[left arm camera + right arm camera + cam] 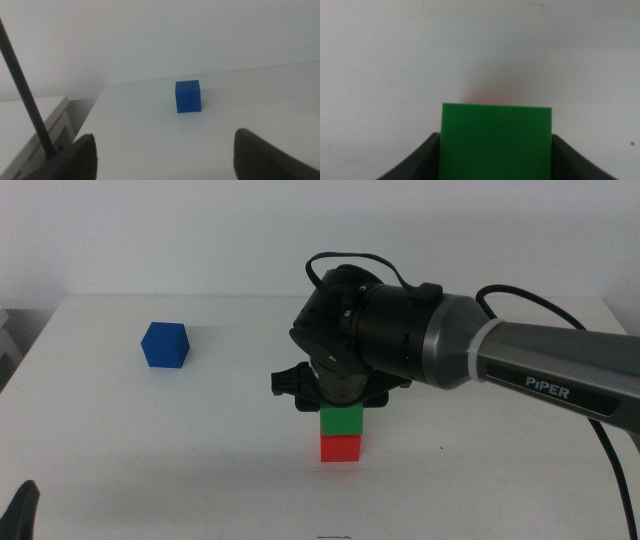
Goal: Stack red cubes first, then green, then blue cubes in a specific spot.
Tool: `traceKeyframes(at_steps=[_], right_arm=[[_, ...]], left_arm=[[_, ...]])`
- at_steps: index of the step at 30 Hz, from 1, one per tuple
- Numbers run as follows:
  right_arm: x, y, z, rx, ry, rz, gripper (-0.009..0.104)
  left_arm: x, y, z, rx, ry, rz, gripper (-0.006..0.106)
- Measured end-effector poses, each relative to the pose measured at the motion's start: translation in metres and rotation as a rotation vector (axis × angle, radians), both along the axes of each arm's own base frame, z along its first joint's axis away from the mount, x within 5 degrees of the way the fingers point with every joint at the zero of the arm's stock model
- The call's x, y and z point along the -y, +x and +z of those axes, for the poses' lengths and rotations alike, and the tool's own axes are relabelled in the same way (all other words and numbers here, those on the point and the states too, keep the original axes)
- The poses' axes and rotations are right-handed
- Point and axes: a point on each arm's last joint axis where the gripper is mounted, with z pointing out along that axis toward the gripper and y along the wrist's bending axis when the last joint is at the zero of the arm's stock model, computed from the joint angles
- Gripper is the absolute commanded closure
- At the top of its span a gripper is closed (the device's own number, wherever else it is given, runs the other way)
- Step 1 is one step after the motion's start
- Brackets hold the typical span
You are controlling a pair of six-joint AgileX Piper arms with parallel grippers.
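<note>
The red cube sits on the white table near the front centre. The green cube rests squarely on top of it. My right gripper points down over the stack, and its jaws press both sides of the green cube. In the right wrist view the red cube is hidden under the green one. The spot beneath the stack is covered. The blue cube sits alone at the far left and shows ahead in the left wrist view. My left gripper waits open and empty at the front left corner.
The right arm reaches in from the right across the table's middle, and its cable loops above the wrist. The table's left edge drops off beside the blue cube. A thin dark rod crosses the left wrist view.
</note>
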Motion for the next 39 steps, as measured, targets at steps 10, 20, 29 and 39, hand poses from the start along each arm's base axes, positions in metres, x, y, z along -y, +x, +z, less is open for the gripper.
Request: traceKeyframes(at_steps=[10,20,29,39], right_arm=[[-0.003,0.002,-0.006,-0.005,0.001,0.009,0.096],[-0.003,0.002,-0.006,-0.004,-0.014,0.039,0.096],[-0.003,0.001,-0.007,-0.006,-0.016,0.044,0.019],[0.024,-0.035,0.089,0.095,0.055,0.118,0.016]], left_arm=[[0.000,0.000,0.000,0.000,0.000,0.000,0.007],[0.000,0.000,0.000,0.000,0.000,0.000,0.007],[0.000,0.000,0.000,0.000,0.000,0.000,0.007],[0.000,0.000,0.000,0.000,0.000,0.000,0.007]])
